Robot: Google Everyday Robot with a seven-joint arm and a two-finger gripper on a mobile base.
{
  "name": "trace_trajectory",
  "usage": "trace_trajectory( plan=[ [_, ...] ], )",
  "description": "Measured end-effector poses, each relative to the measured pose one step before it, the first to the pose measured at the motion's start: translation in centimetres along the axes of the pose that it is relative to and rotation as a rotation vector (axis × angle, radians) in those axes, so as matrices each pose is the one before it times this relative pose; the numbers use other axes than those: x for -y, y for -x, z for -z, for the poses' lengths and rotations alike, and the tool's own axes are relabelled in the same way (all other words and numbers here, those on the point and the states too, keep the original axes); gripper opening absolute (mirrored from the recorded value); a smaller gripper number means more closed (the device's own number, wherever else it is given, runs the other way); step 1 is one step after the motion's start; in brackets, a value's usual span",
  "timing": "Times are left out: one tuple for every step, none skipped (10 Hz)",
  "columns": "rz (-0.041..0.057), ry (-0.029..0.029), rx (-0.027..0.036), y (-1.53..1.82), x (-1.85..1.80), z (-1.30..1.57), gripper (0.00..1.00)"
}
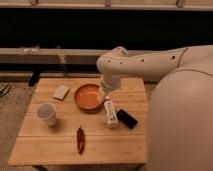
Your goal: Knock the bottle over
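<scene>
Wooden slats form the worktop, where items are spread from left to right: a whitish translucent cup stands upright near the left edge, a pale flat block lies behind it toward the far side, and a red chilli pepper rests lengthwise nearer the front. At the centre sits an orange bowl, and just beside its right rim the bottle lies on its side, long axis running roughly front to back, which by the look of things leaves the knocking-over already done. A flat black device lies close against the bottle's right flank; whether the two touch cannot be told. Above the bottle's far end, near the bowl's right rim, hangs the claw at the tip of the white arm, and how far its fingers are parted cannot be told, nor does it appear to have hold of anything. Judging by its small size and plastic look, the bottle is probably light, stiff and smooth-walled, likely to roll or skid on the wood at a slight nudge and unlikely to break; should it need taking up, the mid-body across its narrow width looks the surest place to grip.
</scene>
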Motion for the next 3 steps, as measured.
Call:
trace_trajectory(
  plan=[
    [-0.01542, 0.02813, 0.01053, -0.120, 0.405, 0.239, 0.80],
    [-0.00363, 0.01023, 0.00336, 0.042, -0.054, 0.046, 0.80],
    [0.00438, 0.00197, 0.00041, 0.159, -0.258, -0.033, 0.80]
  ],
)
